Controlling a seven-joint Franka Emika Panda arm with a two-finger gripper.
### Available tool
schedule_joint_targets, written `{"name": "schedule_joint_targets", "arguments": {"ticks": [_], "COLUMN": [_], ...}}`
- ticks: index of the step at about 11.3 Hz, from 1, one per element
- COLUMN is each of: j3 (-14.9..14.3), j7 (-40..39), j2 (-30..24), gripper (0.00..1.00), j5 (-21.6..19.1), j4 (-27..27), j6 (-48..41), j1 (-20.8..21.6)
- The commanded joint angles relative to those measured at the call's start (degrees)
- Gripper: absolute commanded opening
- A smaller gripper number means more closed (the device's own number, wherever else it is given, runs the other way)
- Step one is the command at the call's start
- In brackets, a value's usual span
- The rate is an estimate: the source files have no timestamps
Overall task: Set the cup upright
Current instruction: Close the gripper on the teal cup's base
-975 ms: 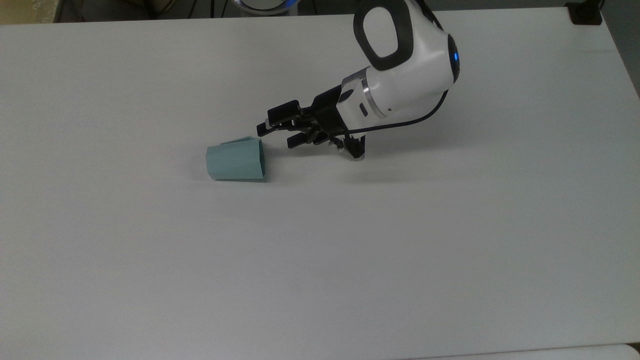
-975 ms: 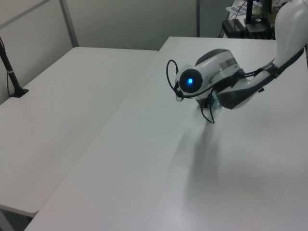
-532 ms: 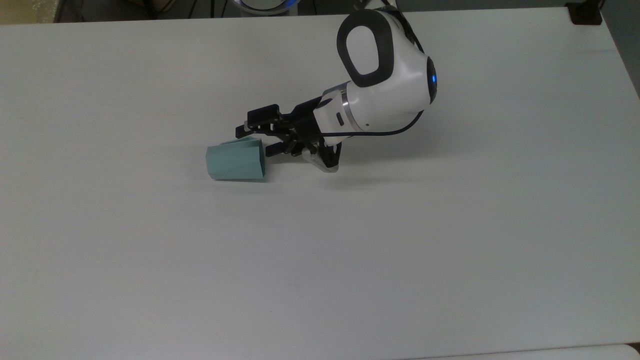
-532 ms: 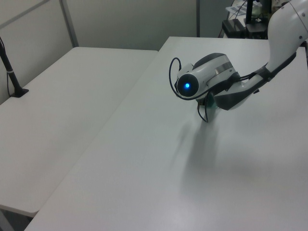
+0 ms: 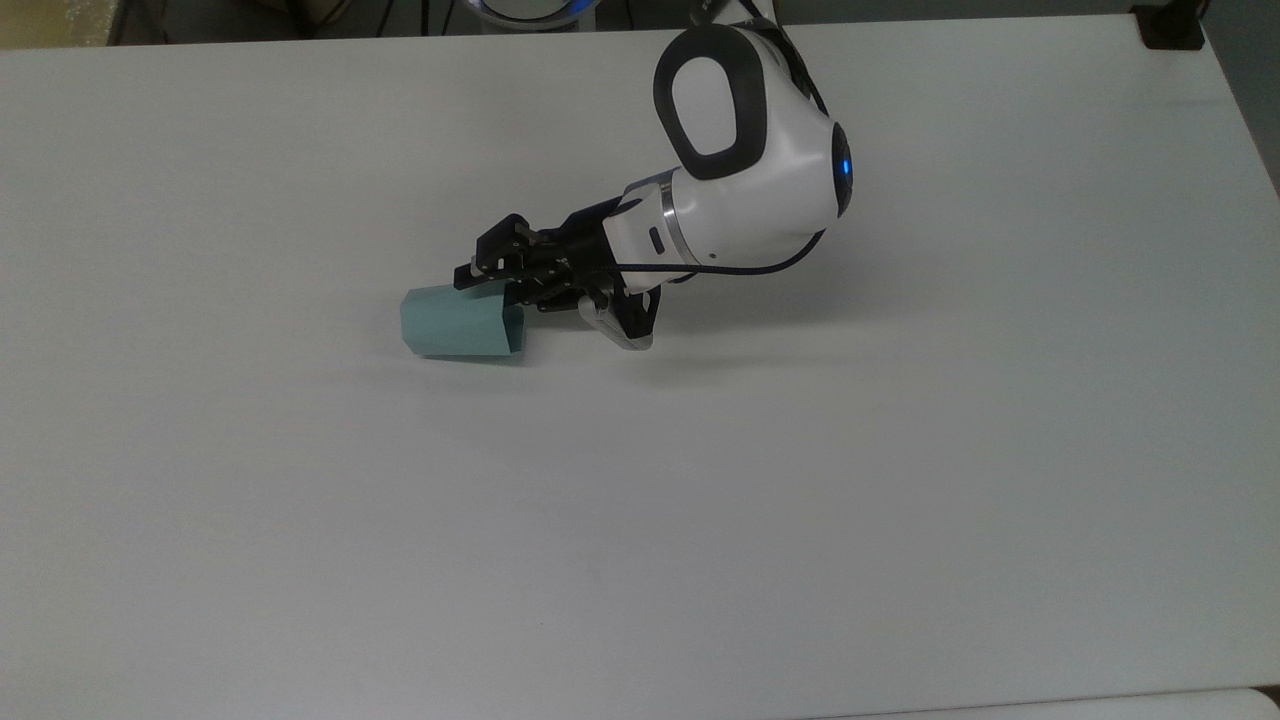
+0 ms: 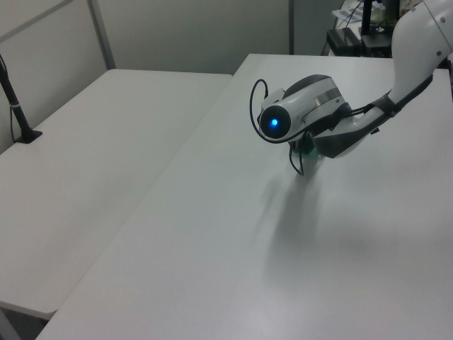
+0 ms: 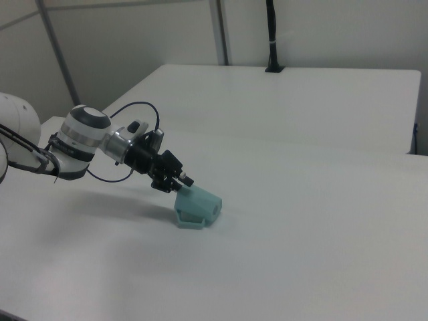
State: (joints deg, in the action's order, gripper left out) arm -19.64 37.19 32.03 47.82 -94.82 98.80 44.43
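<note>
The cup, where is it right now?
The cup lies on its side on the white table, left of center in the top view, with the end effector at its open rim.

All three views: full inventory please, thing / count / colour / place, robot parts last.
cup: 1, pale teal, lying on its side on the table, mouth toward the top view's right, at the pincer tips
table: 1, white, under the cup and arm
second table: 1, white, beside the first, at the left view's left
black post: 1, black, at the far edge of the second table in the right view
arm: 1, white and black with a blue light, reaching in from the top view's upper edge
pincer: 1, black, at the cup's mouth rim
</note>
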Motion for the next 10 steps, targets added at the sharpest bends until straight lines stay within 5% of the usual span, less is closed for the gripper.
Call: {"name": "schedule_joint_targets", "arguments": {"ticks": [1,6,10], "j3": [-0.05,-0.05,0.22], "j7": [1.22,0.87,-6.05], "j2": [-0.31,-0.56,-13.81], "gripper": [0.00,0.00,0.00], "j5": [0.61,0.08,-11.49], "j4": [-1.15,-1.60,-0.19], "j6": [1.57,3.24,0.45], "j1": [0.13,-0.14,-0.14]}}
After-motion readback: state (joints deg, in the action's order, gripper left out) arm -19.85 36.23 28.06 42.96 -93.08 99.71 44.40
